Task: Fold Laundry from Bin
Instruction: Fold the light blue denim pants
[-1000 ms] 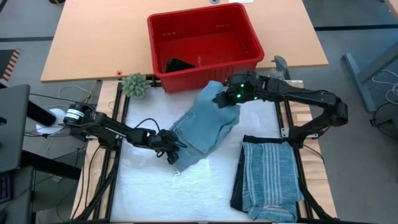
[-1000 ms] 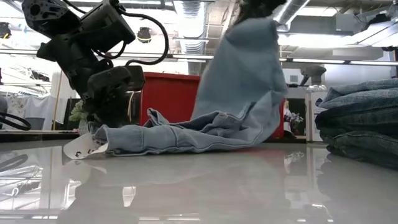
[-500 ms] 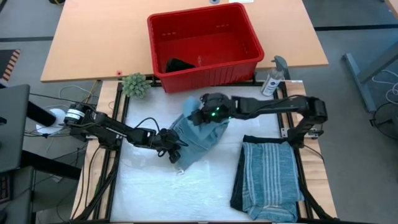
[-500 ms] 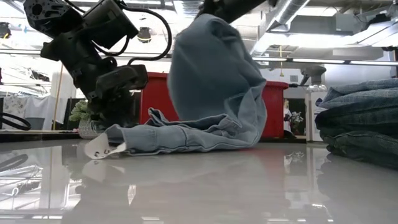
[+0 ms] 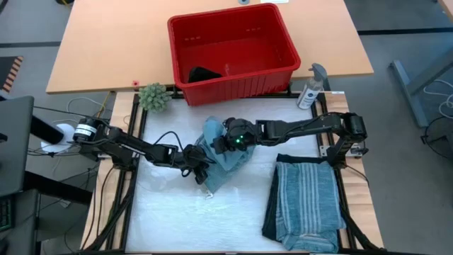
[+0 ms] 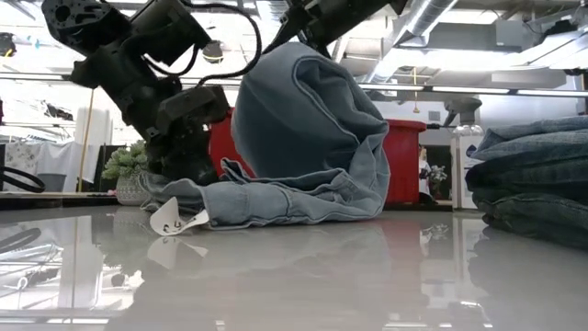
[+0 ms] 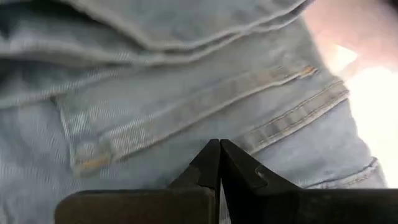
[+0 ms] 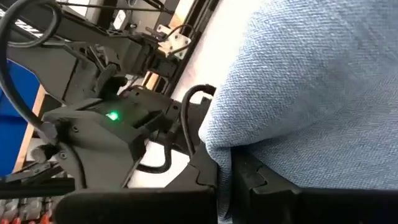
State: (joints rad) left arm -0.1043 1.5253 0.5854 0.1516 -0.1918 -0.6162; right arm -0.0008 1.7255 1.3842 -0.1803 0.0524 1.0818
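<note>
**Desk:** What changed in the last second?

**Photographer:** The right gripper [image 5: 228, 142] has carried the upper end of the light blue denim garment [image 5: 221, 154] from beside the red bin [image 5: 279, 74] down and across toward the left gripper [image 5: 200, 170]. A second ago the cloth lay stretched out long; now it is doubled over itself into a compact bundle, which the low view shows as a rounded hump [image 6: 308, 119] over the flat layer.

**Desk:** And the fingers?

**Photographer:** Both pairs are pinched narrow. The right wrist view shows the right fingers [image 8: 245, 177] clamped on denim. The left fingers [image 7: 219, 163] are pressed together at a seamed edge, seemingly pinning the near end to the worktop [image 5: 170, 219].

**Desk:** Meaning for the task?

**Photographer:** I'd judge one fold is nearly laid; the carried end has yet to be released and flattened. A folded striped stack [image 5: 306, 202] already sits to the right, and a small black item [image 5: 204, 74] waits in the bin.

**Desk:** Which way does the garment run?

**Photographer:** It lies mid-worktop between the grippers. Its long axis slants from near the bin end down toward the left gripper, much shortened now, with the fold's crown at the bin end.
</note>
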